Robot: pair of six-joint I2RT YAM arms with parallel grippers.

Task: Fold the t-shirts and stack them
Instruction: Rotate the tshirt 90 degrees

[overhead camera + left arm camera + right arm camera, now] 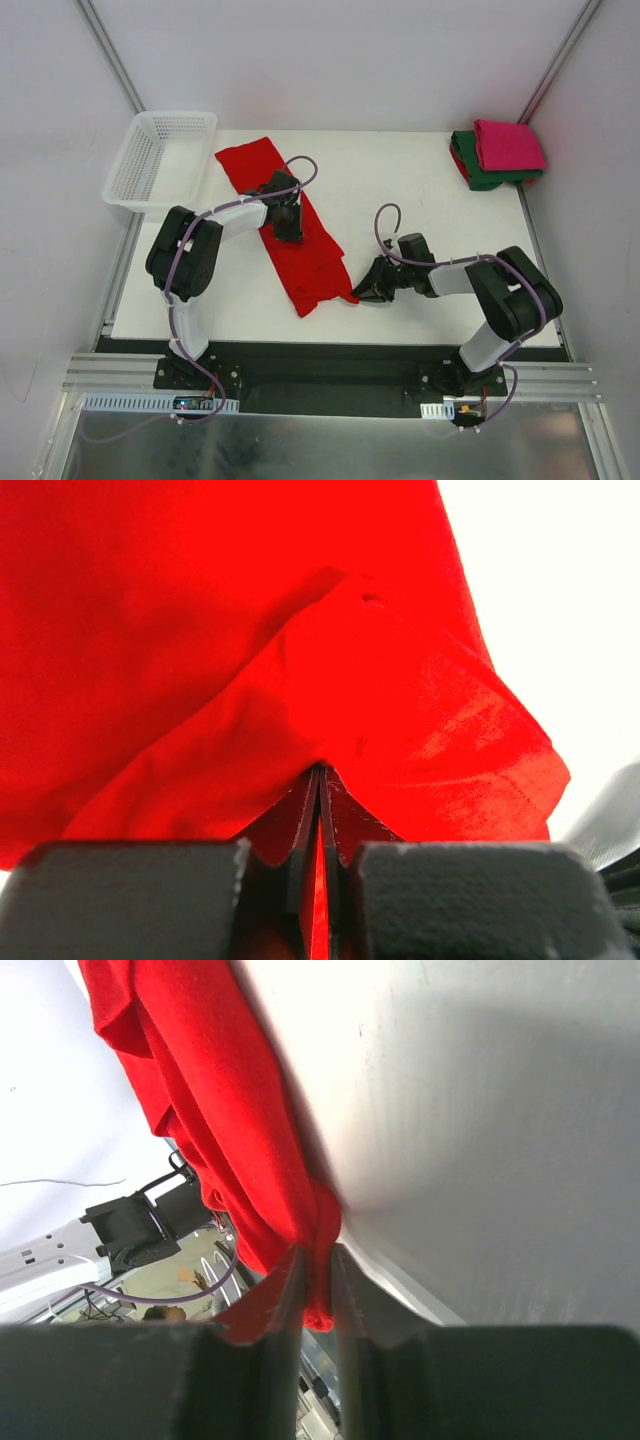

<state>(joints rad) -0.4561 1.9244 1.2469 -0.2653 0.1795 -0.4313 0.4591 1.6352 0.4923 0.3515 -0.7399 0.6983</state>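
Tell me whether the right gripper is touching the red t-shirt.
Touching. The right wrist view shows the right gripper pinching a bunched end of the red t-shirt between its fingers.

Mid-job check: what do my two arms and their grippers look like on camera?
Left arm and right arm: white links with bulky black joint housings. A purple cable loops along each. Left gripper and right gripper are black, and their fingers taper to thin tips. No markings readable.

A robot lab test cell (white-walled), its table (420,200) edged by an aluminium mounting rail (110,372)
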